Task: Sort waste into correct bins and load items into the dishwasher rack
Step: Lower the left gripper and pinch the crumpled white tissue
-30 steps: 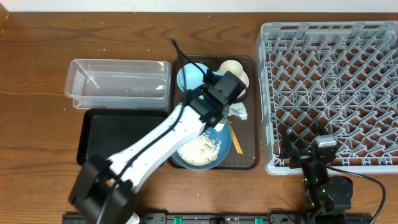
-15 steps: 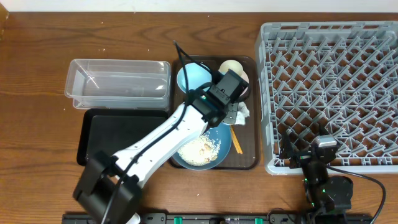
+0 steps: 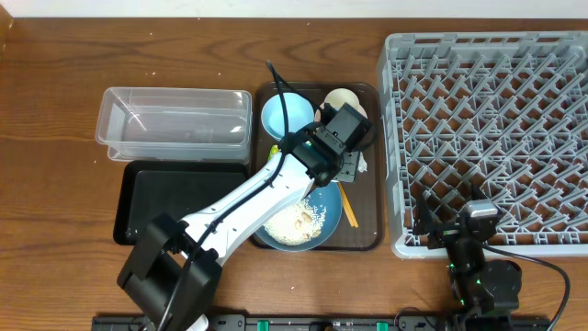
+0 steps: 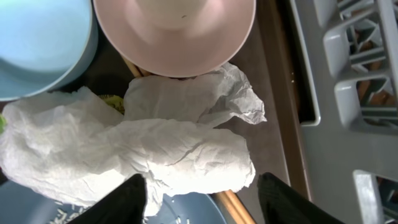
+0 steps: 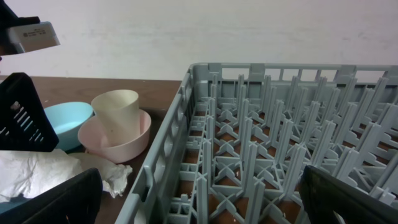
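— Where was the crumpled napkin (image 4: 155, 149) at that moment?

— On the brown serving tray (image 3: 372, 221), toward its right edge, touching the rim of the dark-blue plate (image 3: 326, 196) and lying just beside the pale pink bowl (image 4: 180, 31). A scrap of yellow-green wrapper (image 4: 113, 101) showed from under it.

— And the left gripper (image 4: 208, 199)?

— Over the tray, right above the napkin, its jaws spread apart and clasping nothing; the paper lay loose beneath them.

— The right gripper (image 5: 199, 196)?

— Off the tray to the right, at the near edge of the dishwasher rack (image 3: 487, 119), jaws wide and empty.

— What else sat on the tray?

— The rice (image 3: 296, 221) on the plate at the near end, the chopsticks (image 3: 349, 207) along the plate's right side, the light-blue bowl (image 3: 280, 115) at the far left corner, and the cream cup (image 5: 116, 115) standing in the pink bowl.

— The bins?

— Both left of the tray: the clear tub (image 3: 175, 124) farther back, the black tray (image 3: 175, 207) nearer.
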Controlling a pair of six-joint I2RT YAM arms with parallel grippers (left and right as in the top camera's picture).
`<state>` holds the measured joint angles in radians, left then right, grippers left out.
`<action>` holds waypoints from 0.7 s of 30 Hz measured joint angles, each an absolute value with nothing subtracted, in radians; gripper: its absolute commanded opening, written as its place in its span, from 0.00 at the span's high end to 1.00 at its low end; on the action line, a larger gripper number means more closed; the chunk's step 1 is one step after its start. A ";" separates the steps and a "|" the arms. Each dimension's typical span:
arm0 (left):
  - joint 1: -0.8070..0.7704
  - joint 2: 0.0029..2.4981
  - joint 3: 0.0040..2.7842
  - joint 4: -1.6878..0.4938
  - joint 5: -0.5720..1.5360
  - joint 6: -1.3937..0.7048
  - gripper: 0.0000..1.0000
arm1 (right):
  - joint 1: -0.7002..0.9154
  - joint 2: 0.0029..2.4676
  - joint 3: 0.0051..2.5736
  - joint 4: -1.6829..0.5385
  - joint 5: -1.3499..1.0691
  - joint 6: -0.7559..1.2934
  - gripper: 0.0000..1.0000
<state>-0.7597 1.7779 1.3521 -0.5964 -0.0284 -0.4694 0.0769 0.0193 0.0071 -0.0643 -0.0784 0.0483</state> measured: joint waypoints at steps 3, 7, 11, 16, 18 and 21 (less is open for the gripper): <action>-0.760 1.781 1.353 -0.593 -0.029 -0.472 0.34 | 0.077 0.019 0.007 -0.064 -0.078 0.048 0.01; -0.760 1.804 1.353 -0.572 -0.029 -0.471 0.34 | 0.077 0.019 0.007 -0.064 -0.078 0.048 0.01; -0.760 1.860 1.353 -0.548 -0.029 -0.471 0.33 | 0.077 0.019 0.007 -0.064 -0.078 0.048 0.01; -0.760 1.925 1.353 -0.495 -0.029 -0.471 0.34 | 0.077 0.019 0.007 -0.064 -0.078 0.048 0.01; -0.760 1.943 1.353 -0.478 -0.029 -0.471 0.34 | 0.077 0.019 0.007 -0.064 -0.078 0.048 0.01; -0.760 1.960 1.353 -0.458 -0.029 -0.471 0.34 | 0.077 0.019 0.007 -0.064 -0.078 0.048 0.01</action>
